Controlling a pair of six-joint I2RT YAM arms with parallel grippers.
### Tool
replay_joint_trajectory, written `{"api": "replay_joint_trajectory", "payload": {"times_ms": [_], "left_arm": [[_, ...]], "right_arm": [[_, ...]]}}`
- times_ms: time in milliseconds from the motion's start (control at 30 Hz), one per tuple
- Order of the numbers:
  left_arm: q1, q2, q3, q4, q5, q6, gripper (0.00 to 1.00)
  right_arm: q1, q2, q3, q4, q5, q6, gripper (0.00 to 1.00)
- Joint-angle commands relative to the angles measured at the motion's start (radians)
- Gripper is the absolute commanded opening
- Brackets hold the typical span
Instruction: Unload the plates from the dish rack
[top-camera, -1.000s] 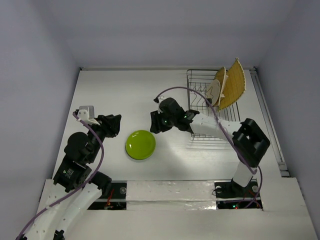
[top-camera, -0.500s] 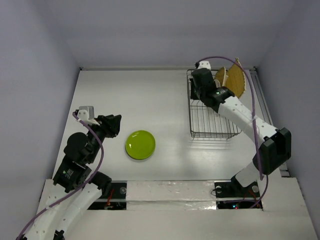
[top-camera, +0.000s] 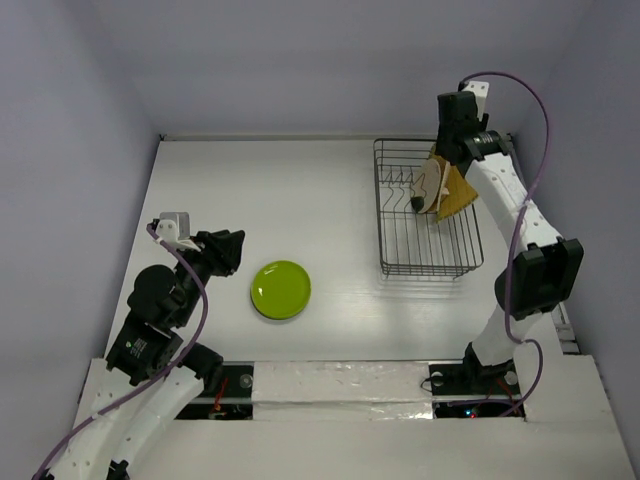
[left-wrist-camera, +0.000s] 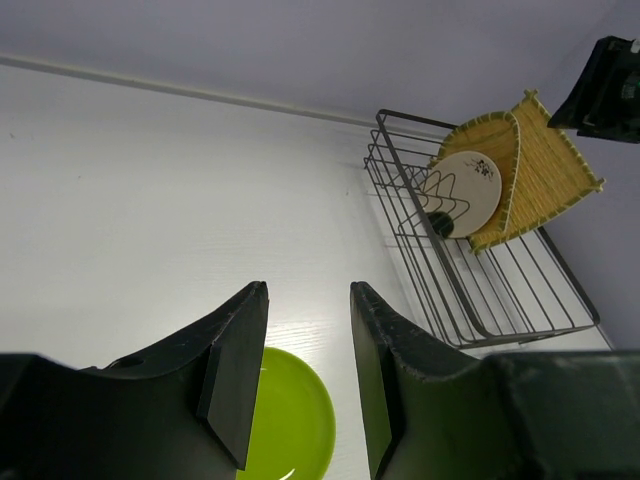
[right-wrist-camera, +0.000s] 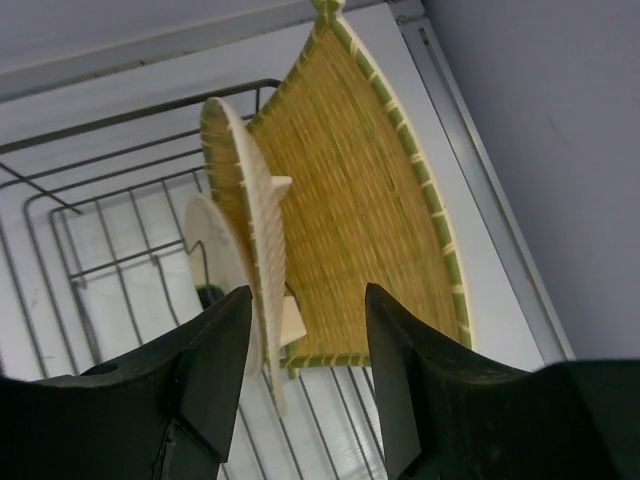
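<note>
R tool (right-wrist-camera: 305, 295) up over far-right corner of dish rack (top-camera: 431, 262). Jaws spread wide, gripping nothing. Pointed down at the woven pair per R wrist cam, w/ square tray's face lined up in gap between fingers (right-wrist-camera: 215, 380). Contact w/ any plate: can't tell, looks clear.

L tool (left-wrist-camera: 307, 300) low over L side of bench (top-camera: 250, 190). Jaws apart, empty. Just L of lime-green plate, not touching it.

Plate count: 4 in view.
- 1 x lime-green plate (top-camera: 281, 289): round, flat on bench, near-left of rack and well apart from it.
- 1 x cream plate (left-wrist-camera: 462, 192): round, dark mark on face, on edge in rack, leaning back on oval tray.
- 2 x woven straw-yellow:
  - oval tray (left-wrist-camera: 478, 135), on edge, directly behind cream plate.
  - square tray (right-wrist-camera: 370, 190), larger, behind the oval, tilted, one corner poking up above the other two.

Tally: 3 in rack, 1 out on bench. Rack trio bunched together at far end, faces turned toward L arm's side.

Rack count: 1. Thin grey wire w/ upright prongs, on R half of bench, long axis near-to-far.

Also 1 small dark blob (top-camera: 417, 203) at foot of cream plate; too small to ID.
</note>
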Motion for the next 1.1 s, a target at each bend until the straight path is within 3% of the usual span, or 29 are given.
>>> {"api": "replay_joint_trajectory", "payload": {"times_ms": [0, 400, 500, 600, 700, 833, 933, 1067], "left_arm": [[0.003, -0.02, -0.011, 0.043, -0.002, 0.016, 0.35], [0.003, -0.02, -0.013, 0.046, 0.009, 0.016, 0.36], [0.003, -0.02, -0.011, 0.047, 0.007, 0.018, 0.36], [0.003, -0.02, -0.011, 0.047, 0.012, 0.016, 0.36], [0.003, -0.019, -0.011, 0.05, 0.016, 0.016, 0.36], [0.012, -0.02, -0.011, 0.052, 0.022, 0.019, 0.36], [0.012, -0.023, -0.013, 0.053, 0.024, 0.018, 0.36], [0.012, -0.025, -0.013, 0.055, 0.027, 0.016, 0.36]], "right_arm": [[-0.033, 0.053, 0.074, -0.022, -0.009, -0.037, 0.55], [-0.044, 0.231, 0.169, -0.006, -0.108, -0.057, 0.55], [-0.044, 0.26, 0.176, -0.006, -0.065, -0.061, 0.46], [-0.044, 0.259, 0.166, 0.004, -0.016, -0.069, 0.25], [-0.044, 0.243, 0.166, 0.006, 0.018, -0.08, 0.2], [-0.044, 0.22, 0.177, 0.01, 0.044, -0.095, 0.06], [-0.044, 0.196, 0.188, 0.007, 0.05, -0.095, 0.0], [-0.044, 0.157, 0.211, 0.009, 0.075, -0.104, 0.0]]}}
